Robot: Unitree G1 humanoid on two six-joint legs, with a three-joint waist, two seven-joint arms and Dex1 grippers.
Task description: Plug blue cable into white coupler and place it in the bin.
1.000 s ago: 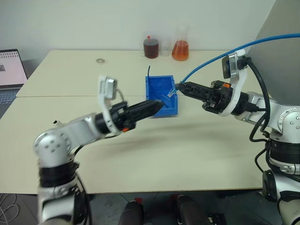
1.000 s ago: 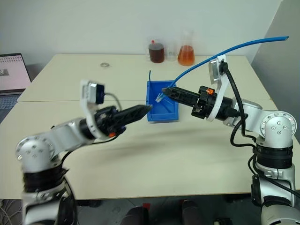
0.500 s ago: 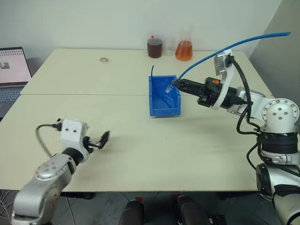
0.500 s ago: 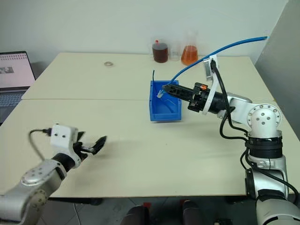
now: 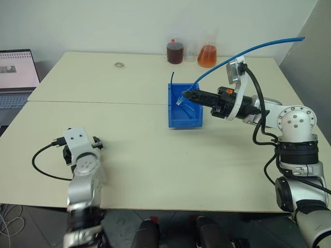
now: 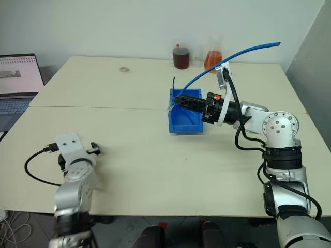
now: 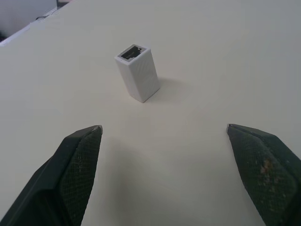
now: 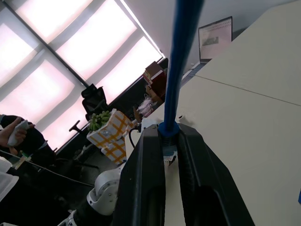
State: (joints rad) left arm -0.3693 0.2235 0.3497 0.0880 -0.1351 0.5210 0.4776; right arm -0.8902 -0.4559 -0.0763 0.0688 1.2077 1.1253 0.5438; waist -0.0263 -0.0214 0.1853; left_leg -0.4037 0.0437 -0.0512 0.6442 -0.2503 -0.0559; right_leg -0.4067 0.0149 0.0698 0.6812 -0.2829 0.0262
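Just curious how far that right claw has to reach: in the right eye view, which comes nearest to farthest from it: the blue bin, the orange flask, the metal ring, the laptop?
From the right gripper:
1. Blue bin, directly beneath its tips.
2. Orange flask, at the table's far edge.
3. Metal ring, across the table toward the robot's left.
4. Laptop, off the table's left end.

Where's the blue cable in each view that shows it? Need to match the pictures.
Left eye view: blue cable arcs from upper right down to the bin.
Right eye view: same arc, upper right down to centre.
Right wrist view: thick blue line running from the top edge down between the fingers.
Shared landmark: the right gripper, shut on the cable's end.
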